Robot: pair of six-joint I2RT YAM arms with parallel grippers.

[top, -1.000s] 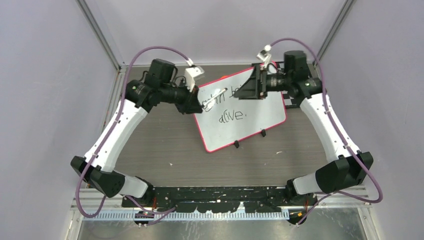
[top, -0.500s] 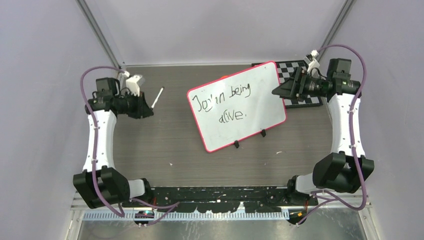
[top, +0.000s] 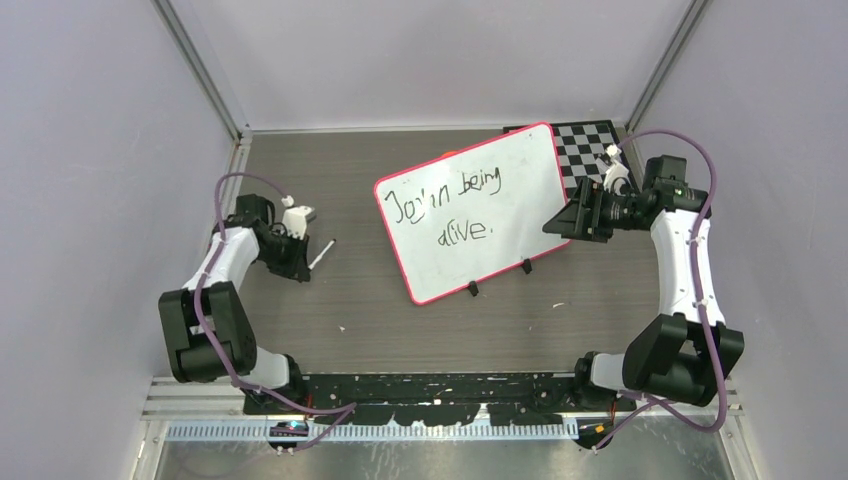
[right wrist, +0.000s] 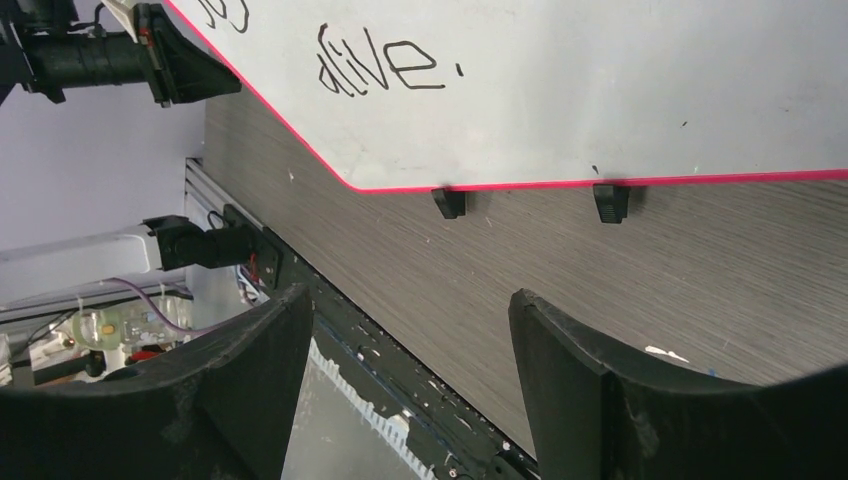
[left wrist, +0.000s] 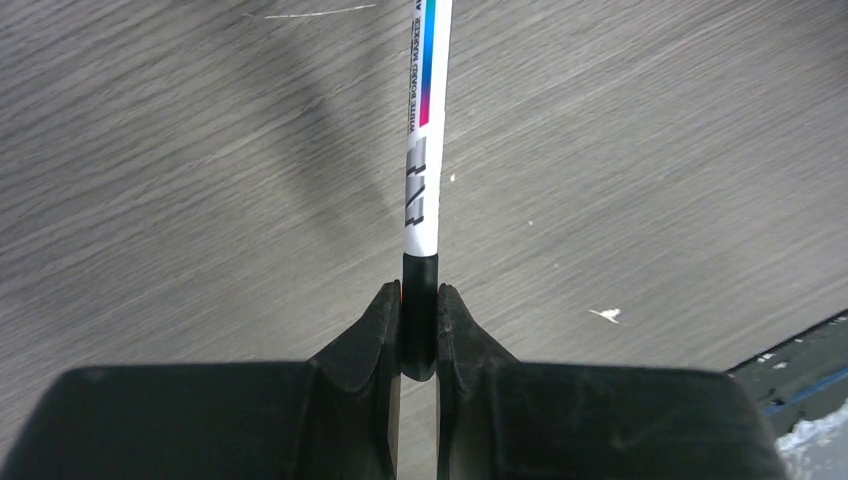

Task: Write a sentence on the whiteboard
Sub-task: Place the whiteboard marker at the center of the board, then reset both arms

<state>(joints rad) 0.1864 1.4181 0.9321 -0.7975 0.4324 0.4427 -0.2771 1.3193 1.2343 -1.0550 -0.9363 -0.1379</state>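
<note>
Left fingers [left wrist: 365,335] first: they're pressed in on the dark tail end of the marker [left wrist: 424,150], and only that end, so the whole white barrel runs out ahead of them, low over the tabletop [top: 400,310] and well off to the left of the whiteboard [top: 520,190]. The right fingers [right wrist: 560,350] are spread wide with nothing between them, hanging over the whiteboard's right-hand edge, and I'm looking past them at its near rim and the two black clips [right wrist: 450,203]. The whiteboard itself lies skewed in the middle of the tabletop, its far right corner over the checkerboard [top: 585,145]. The sentence [top: 450,205] sits on it in two lines and ends in a full stop, so I'd call the writing done. What worries me now is that thin pinch. With so much barrel beyond the grip, any touch on the tabletop could lever the marker round or pop it free, and it might roll. I can't see the tip, so I can't tell if it would leave a stroke. On the right, one careless sweep so close to that edge could shove the whiteboard, or drag a finger across the ink and smear "alive."
</note>
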